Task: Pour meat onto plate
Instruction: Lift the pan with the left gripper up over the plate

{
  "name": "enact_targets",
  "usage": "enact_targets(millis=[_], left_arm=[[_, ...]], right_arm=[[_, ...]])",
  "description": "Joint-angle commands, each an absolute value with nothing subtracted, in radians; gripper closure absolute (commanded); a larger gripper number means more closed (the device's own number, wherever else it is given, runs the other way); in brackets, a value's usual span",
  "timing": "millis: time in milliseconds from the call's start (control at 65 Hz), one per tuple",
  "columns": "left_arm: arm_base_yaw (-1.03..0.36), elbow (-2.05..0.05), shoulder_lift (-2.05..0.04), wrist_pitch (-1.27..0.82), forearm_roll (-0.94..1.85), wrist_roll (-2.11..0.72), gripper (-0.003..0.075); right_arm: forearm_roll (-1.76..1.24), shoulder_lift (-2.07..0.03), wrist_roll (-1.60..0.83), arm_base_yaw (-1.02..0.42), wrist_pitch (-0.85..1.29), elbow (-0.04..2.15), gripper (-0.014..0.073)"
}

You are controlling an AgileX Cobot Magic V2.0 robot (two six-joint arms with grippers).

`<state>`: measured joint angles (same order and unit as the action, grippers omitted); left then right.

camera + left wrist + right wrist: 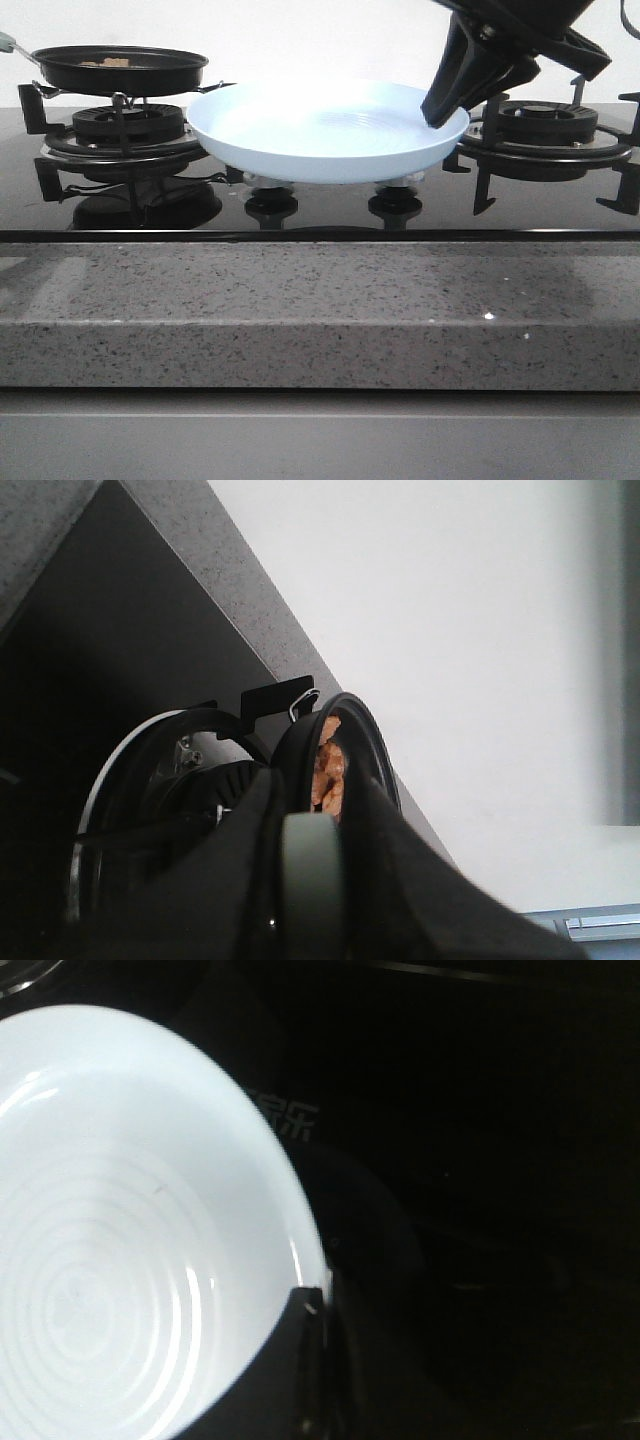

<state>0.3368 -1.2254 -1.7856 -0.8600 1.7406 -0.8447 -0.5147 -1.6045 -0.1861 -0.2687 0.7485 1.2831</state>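
Speckled grey stone bench (300, 300) across the near side, black glass hob (320, 215) set into it, pale wall behind. Two burner grates, far left (125, 125) and far right (545, 125).

Mid-hob, held up above the hob by the right pincer: plate (325, 130), wide, shallow, pale blue, bare inside, nothing poured into it so far. Right wrist view confirms a clean ringed bowl, no pieces.

Far left, above the left grate: black frying pan (120, 70), roughly level, well apart from the plate, rims not overlapping. Meat (105, 63) inside it, small golden-brown scraps just visible over the rim; clearer in the left wrist view, heaped against the pan wall (330, 770).

Left pincer (310, 880) closed around the pan's pale green handle (310, 875), a finger on either side. Right pincer (445, 105) down at the plate's right rim, seemingly clamped over the edge to hold it up; exact jaw gap hard to read.

Judged stage: early. Pan gripped but not yet lifted, plate held up. Left to do: carry pan over plate, tip, empty the meat.
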Motion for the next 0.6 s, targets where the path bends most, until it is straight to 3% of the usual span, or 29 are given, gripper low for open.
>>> enact_targets(millis=[0,585], left_arm=[[0.330,-1.255,-1.740,-0.898,1.786,-0.855,0.0741],[0.330,-1.255,-1.507,-0.954,1.768,-0.892,0.0741]], right_arm=[[-0.552,-1.553,-0.194,-0.268,0.711,1.309,0.0662],[-0.552,-1.553,-0.194,-0.268,0.711,1.309,0.0662]])
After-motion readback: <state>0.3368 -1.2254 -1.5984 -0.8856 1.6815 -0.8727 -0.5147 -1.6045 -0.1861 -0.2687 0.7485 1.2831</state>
